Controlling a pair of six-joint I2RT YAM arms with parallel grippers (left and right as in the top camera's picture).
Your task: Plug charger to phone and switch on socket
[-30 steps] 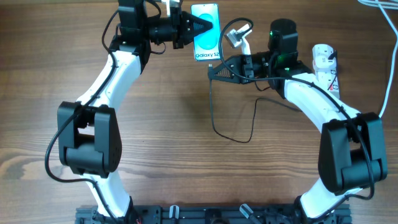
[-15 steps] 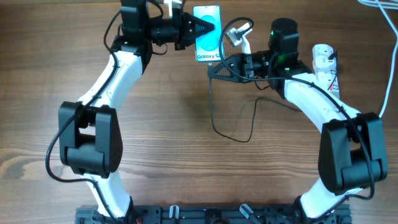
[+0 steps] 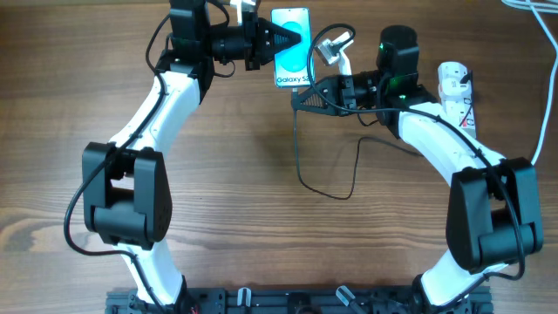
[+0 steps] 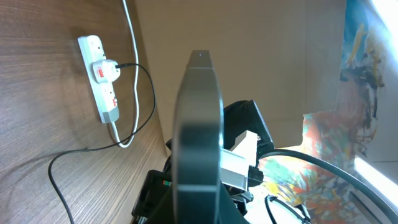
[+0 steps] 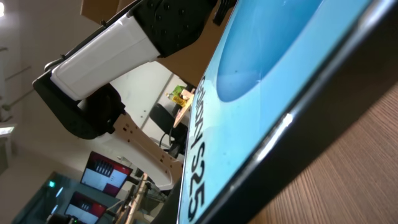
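My left gripper [image 3: 281,40] is shut on the phone [image 3: 292,48] and holds it above the table at the back, cyan screen up. The left wrist view shows the phone edge-on [image 4: 199,124]. My right gripper [image 3: 302,98] sits just below the phone's text end, shut on the tip of the charger. Its thin black cable [image 3: 324,190] loops down over the table and back to the socket [image 3: 453,87] at the right. The socket also shows in the left wrist view [image 4: 99,81] with a plug in it. The right wrist view is partly filled by the phone's screen [image 5: 280,62]; the connector tip is hidden.
A thick white cable [image 3: 542,35] runs along the table's back right corner. A wooden table [image 3: 261,244] lies under both arms. A white and grey wrist part [image 3: 336,48] sits right of the phone.
The left gripper and the phone have shifted very slightly right. The right arm and the cable have not moved.
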